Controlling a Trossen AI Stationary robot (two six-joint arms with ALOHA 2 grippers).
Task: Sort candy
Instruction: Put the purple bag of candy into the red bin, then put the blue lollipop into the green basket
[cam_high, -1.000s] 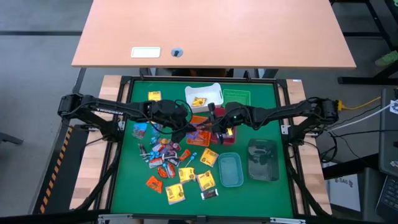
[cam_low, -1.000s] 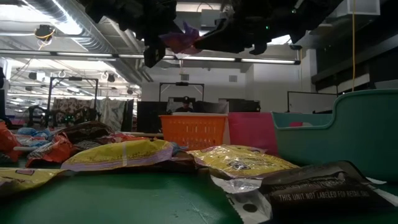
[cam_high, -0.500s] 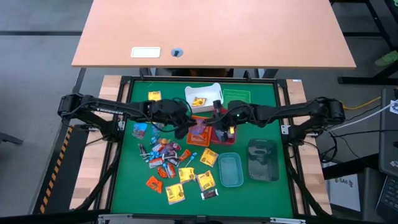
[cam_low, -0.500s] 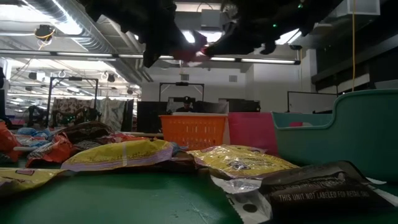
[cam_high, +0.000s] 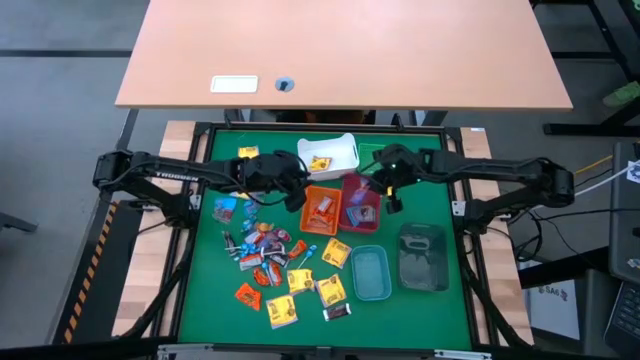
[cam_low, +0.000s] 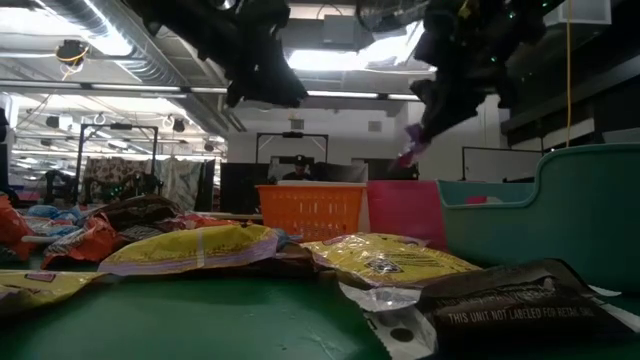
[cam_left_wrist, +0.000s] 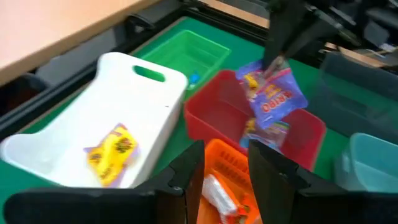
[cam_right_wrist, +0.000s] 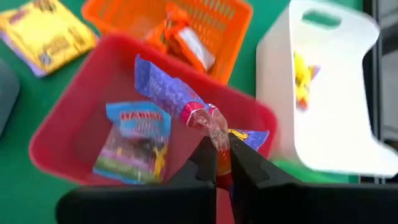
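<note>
My right gripper (cam_high: 388, 197) is shut on a blue candy bag (cam_left_wrist: 273, 96) and hangs over the red bin (cam_high: 347, 222). Another blue bag (cam_right_wrist: 134, 143) lies in that bin. My left gripper (cam_high: 297, 197) hovers open over the left side of the orange bin (cam_high: 308, 225), nothing between its fingers (cam_left_wrist: 186, 177). A pile of loose candy (cam_high: 270, 255) lies on the green mat, nearer the front. My right gripper pinches the bag's crimped upper end (cam_right_wrist: 208, 121) between its two fingertips (cam_left_wrist: 273, 62). The fingers come from above, pointing down. The bag hangs below them, tilted, above the red bin and clear of its rim (cam_low: 410, 152).
A white bin (cam_high: 335, 148) with one yellow candy and a green bin (cam_high: 380, 152) stand at the far side. A teal bin (cam_high: 370, 272) and a clear bin (cam_high: 422, 258) stand front right. One yellow candy (cam_high: 247, 153) lies far left.
The blue bag, held up between both grippers over the orange bin, now hangs from my right gripper alone. My right gripper has carried it toward the table's right edge and lower, over the red bin. My left gripper has let go and moved toward the far side.
</note>
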